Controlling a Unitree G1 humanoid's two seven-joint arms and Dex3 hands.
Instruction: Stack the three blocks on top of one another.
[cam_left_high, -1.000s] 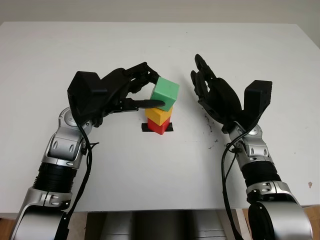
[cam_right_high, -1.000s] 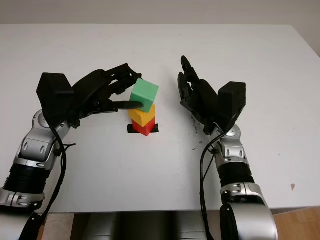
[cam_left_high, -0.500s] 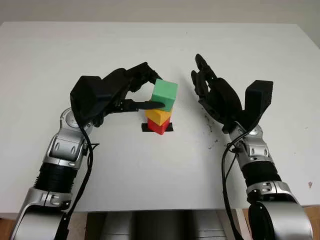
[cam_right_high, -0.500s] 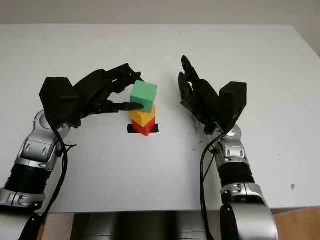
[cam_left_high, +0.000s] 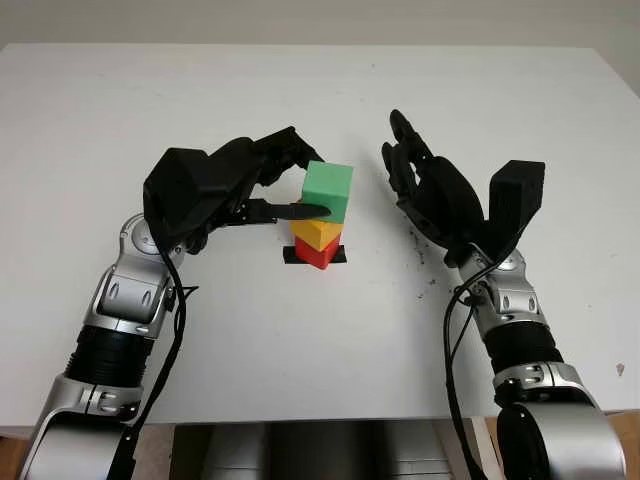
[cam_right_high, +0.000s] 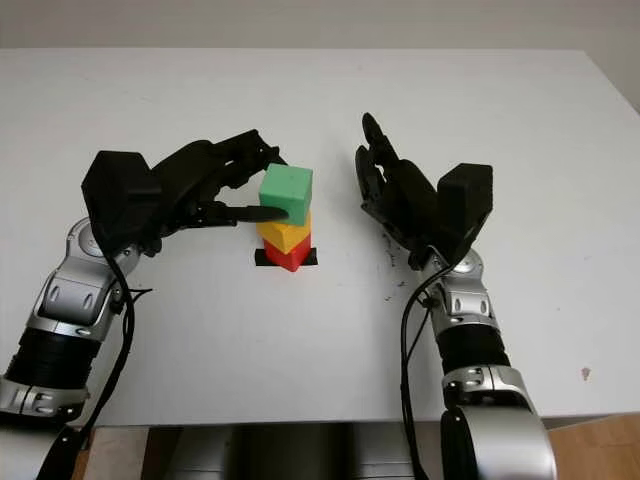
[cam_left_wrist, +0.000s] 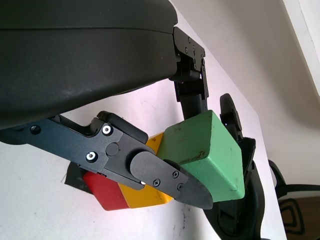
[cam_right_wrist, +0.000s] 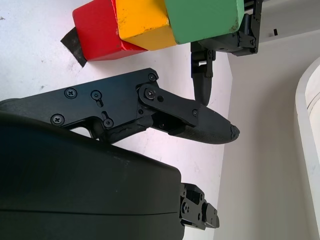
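A red block (cam_left_high: 318, 256) stands on a black tape mark (cam_left_high: 291, 256) near the table's middle, with a yellow block (cam_left_high: 318, 233) on top of it. A green block (cam_left_high: 328, 192) sits on the yellow one, and my left hand (cam_left_high: 295, 180) is shut on it from the left, thumb at its front and fingers at its back. In the left wrist view the green block (cam_left_wrist: 206, 147) is pinched between the fingers above the yellow block (cam_left_wrist: 150, 192) and red block (cam_left_wrist: 105, 187). My right hand (cam_left_high: 420, 185) is open, to the right of the stack and apart from it.
The white table (cam_left_high: 320, 90) stretches wide behind and around the stack. Small dark specks (cam_left_high: 418, 262) mark the surface by the right hand. The table's front edge (cam_left_high: 320, 418) runs below both forearms.
The left hand has shifted the green block slightly left and squared it over the yellow block. The right hand has stayed where it was.
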